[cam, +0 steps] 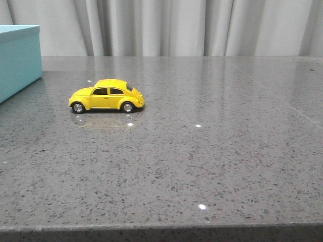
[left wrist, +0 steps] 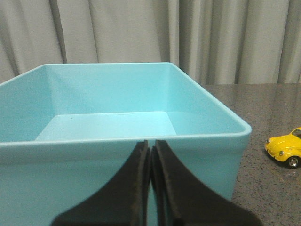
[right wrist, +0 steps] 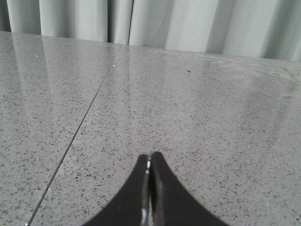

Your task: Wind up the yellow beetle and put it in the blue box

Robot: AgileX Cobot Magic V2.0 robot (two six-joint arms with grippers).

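While both closed | L end effector (left wrist: 151,148) facing blue box (left wrist: 197,113) | R end effector (right wrist: 149,162) low over table (right wrist: 211,117)

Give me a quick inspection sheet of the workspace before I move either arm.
Surface: grey speckled table, glossy, with a seam line.
Job's things: yellow beetle on its wheels, side-on, untouched; blue box open-topped, nothing inside, to the beetle's left and apart from it.
Clutter: nothing seen.
Grippers: left gripper shut, holding nothing, just in front of the box wall; right gripper shut, holding nothing, over bare table.
Cables: nothing seen.
Surroundings: grey curtain behind the table.
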